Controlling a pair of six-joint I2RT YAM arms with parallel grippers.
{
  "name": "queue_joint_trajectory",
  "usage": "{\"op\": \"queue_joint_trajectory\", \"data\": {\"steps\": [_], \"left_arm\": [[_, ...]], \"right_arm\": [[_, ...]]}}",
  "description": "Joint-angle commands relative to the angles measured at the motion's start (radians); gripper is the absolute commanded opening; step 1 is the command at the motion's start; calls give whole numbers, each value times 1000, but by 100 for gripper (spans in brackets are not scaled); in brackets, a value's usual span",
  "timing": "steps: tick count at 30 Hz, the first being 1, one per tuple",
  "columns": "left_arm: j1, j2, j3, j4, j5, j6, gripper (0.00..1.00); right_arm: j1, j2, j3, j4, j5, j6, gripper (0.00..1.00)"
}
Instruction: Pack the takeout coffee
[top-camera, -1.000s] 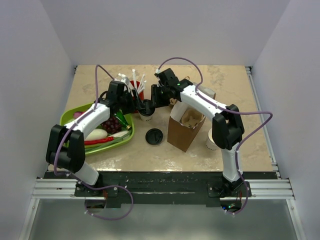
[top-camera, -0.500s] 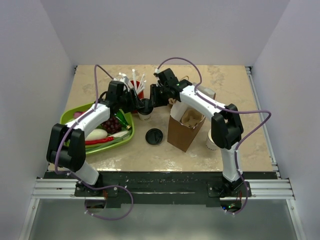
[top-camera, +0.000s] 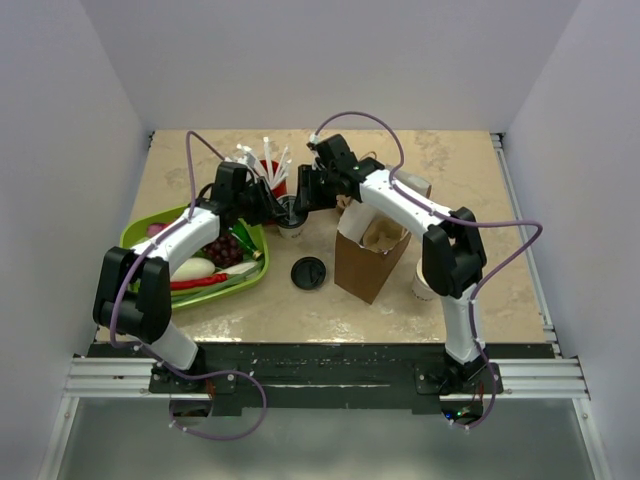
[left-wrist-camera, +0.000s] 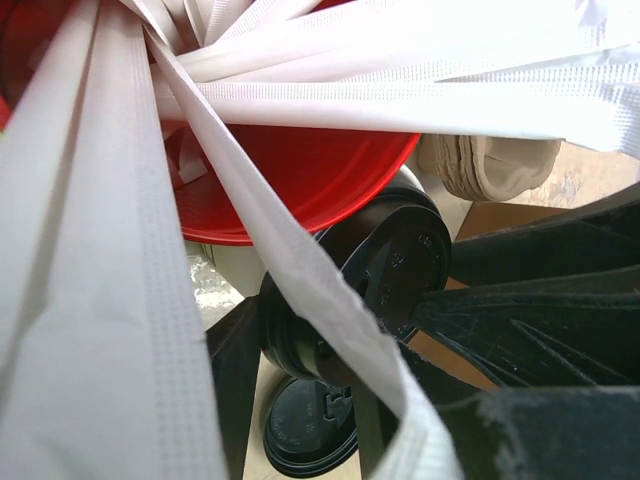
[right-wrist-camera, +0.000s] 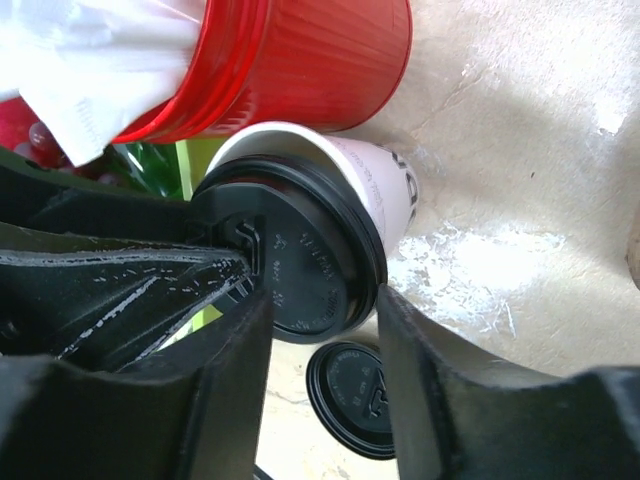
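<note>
From above, the takeout coffee (top-camera: 290, 222) is toward the middle of the tabletop (top-camera: 460, 165), just in front of a red cup (top-camera: 277, 178) stuffed with wrapped straws (top-camera: 262, 155). Both arms meet over it: the left claw (top-camera: 275, 208) reaches in from the side of the green tray (top-camera: 128, 236), and the right claw (top-camera: 303, 198) from the side of the brown paper bag (top-camera: 362, 268). A loose black lid (top-camera: 308, 272) lies flat between tray and bag, and a lidless white cup (top-camera: 421, 284) peeks out beside the right arm's elbow. In the left wrist view the straws cross most of the frame. Under the red cup's rim the coffee's black sip lid faces the camera at a tilt, and the left claw's dark fingers (left-wrist-camera: 235, 385) press against its rim, so this claw looks clamped on the coffee at the lid. The loose lid shows below it. In the right wrist view the coffee leans with its lid toward the camera, its white side running back beside the red cup, and the left claw meets the lid's edge from the left. The right claw's fingers (right-wrist-camera: 440, 400) stand apart, their tips overlapping the lid's near edge. Whether they touch it cannot be told, nor whether the cup's base rests on the tabletop.
</note>
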Motion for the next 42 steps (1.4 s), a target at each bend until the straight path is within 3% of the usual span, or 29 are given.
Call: {"op": "queue_joint_trajectory", "data": {"steps": [1, 10, 19, 31, 42], "left_arm": [[7, 2, 1, 2, -19, -26, 37], [11, -29, 1, -7, -13, -46, 29], [14, -73, 4, -52, -5, -53, 29], [44, -81, -63, -14, 98, -85, 15], [104, -182, -128, -47, 58, -89, 11]], "right_arm": [[-3, 21, 55, 3, 52, -20, 54], [-3, 22, 54, 20, 33, -29, 59], [-3, -77, 12, 47, 59, -29, 64], [-6, -85, 0, 55, 37, -70, 64], [-26, -47, 11, 76, 113, -46, 62]]}}
